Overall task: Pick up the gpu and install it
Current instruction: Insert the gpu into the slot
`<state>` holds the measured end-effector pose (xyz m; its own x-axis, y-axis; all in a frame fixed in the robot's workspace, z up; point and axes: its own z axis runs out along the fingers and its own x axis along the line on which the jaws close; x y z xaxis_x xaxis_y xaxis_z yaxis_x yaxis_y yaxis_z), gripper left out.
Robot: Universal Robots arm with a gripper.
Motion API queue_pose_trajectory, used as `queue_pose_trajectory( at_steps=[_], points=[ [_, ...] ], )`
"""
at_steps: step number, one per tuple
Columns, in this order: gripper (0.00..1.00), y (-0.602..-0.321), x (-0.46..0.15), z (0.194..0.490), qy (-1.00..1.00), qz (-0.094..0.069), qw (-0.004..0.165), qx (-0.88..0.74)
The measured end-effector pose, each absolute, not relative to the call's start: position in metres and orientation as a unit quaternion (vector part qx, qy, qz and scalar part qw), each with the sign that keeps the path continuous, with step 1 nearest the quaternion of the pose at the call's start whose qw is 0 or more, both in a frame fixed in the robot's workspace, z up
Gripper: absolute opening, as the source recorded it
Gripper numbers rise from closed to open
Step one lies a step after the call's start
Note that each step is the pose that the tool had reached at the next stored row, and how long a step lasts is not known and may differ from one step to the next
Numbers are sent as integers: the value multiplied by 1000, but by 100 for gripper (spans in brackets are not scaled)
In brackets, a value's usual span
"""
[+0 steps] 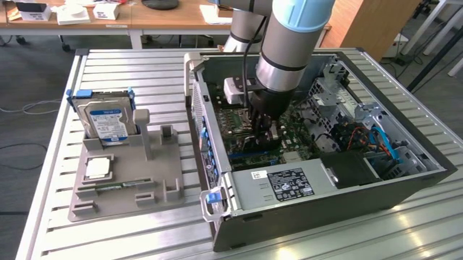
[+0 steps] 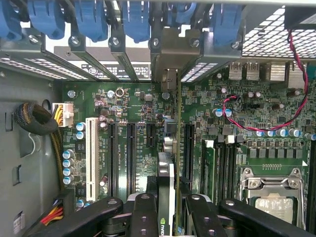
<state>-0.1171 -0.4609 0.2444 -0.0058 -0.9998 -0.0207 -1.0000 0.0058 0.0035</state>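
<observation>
Exterior view: reaching down with the silver-and-pale-blue robot arm into the open dark-grey metal computer case, itself lying on its side on the slatted aluminium bench. Holding the black pincer low over the green motherboard, near the middle of the case and just behind the boxy silver power supply with the black label. Also sitting on the bench, well apart toward the exterior view's left: a grey plastic fixture tray, carrying an upright silver hard drive with a blue-white label, a small square pale chip and a slim green memory stick lying flat.

Wrist view: looking straight down onto the motherboard. Clamping the pincer's black fingers from both sides on the thin, flat, dark gpu card, so closing on it rather than standing apart. Keeping that gpu card upright and edge-on over the board, running between two long black expansion slots. Bringing its silvery-beige metal bracket up against the case's rear wall, under the row of blue plastic slot latches. Not telling from here whether the card's lower edge is seated in a slot or only hanging just above it. Lying off to either side: a long white slot, a red-and-black twisted wire and a metal-framed processor socket.
</observation>
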Motion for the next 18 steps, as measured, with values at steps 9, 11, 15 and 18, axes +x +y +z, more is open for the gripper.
queue_pose_trajectory(
  at_steps=[9, 11, 15, 18],
  points=[
    [27, -461, -117, 244, 709, 9, 6, -705],
    [27, -461, -117, 244, 709, 9, 6, -705],
    [28, -461, -117, 243, 709, 9, 7, -705],
    [34, -461, -117, 244, 709, 9, 6, -705]
  ],
)
